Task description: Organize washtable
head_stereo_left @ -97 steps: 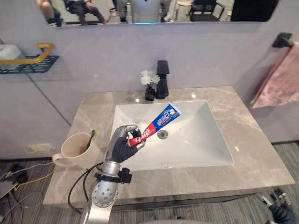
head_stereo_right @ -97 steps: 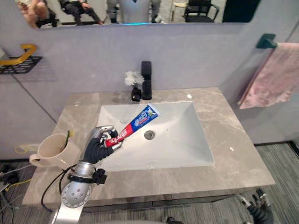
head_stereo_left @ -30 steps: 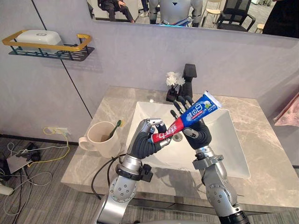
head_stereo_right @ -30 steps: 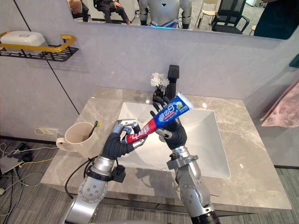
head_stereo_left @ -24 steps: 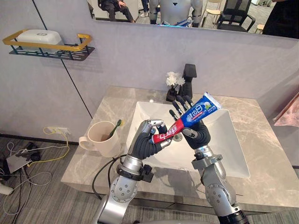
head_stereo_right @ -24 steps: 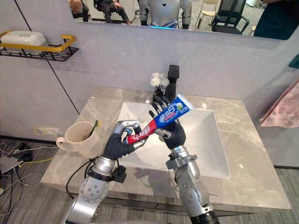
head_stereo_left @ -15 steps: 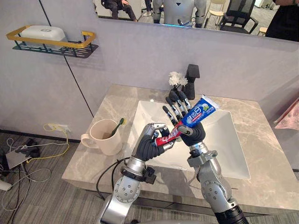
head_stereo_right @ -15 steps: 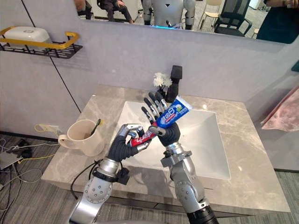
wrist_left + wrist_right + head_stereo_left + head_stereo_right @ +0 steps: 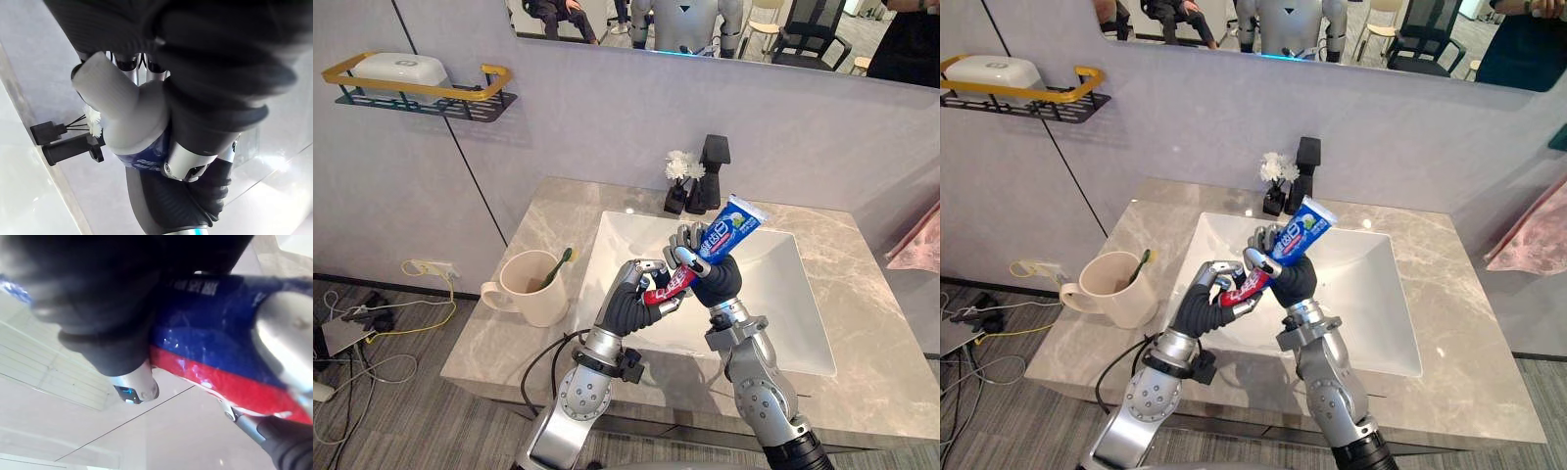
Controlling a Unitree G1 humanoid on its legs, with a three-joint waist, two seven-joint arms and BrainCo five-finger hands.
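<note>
Left eye view: the toothpaste tube (image 9: pixel 717 241) is held in the air above the sink basin (image 9: pixel 781 311). It slants from its red end at eight o'clock up to its flat blue end at two o'clock. The left hand (image 9: pixel 628 305) has its fingers curled round the red lower end. The right hand (image 9: pixel 713 277) has its fingers wrapped over the blue middle. On the marble countertop (image 9: pixel 862 333), at nine o'clock of the basin, stands a cream cup (image 9: pixel 530 292) with a toothbrush (image 9: pixel 559 264) leaning in it. At twelve o'clock stand the black faucet (image 9: pixel 713 168) and, just beside it, a small vase of white flowers (image 9: pixel 679 176). A wall shelf (image 9: pixel 411 98) with a white soap box (image 9: pixel 396 69) hangs at ten o'clock, and a pink towel (image 9: pixel 920 240) hangs at three o'clock.

Right eye view: the same scene, with more of the towel in sight and the right hand's curled fingers (image 9: pixel 1257 258) plainer across the tube's front.

Left wrist view: here the tube's white cap (image 9: pixel 98 73) comes into sight, poking out past the left hand's clamped fingers, with the faucet and flowers beyond.

Right wrist view: the tube's blue and red side runs across very close, with a silver finger (image 9: pixel 283 340) pressed onto it.
</note>
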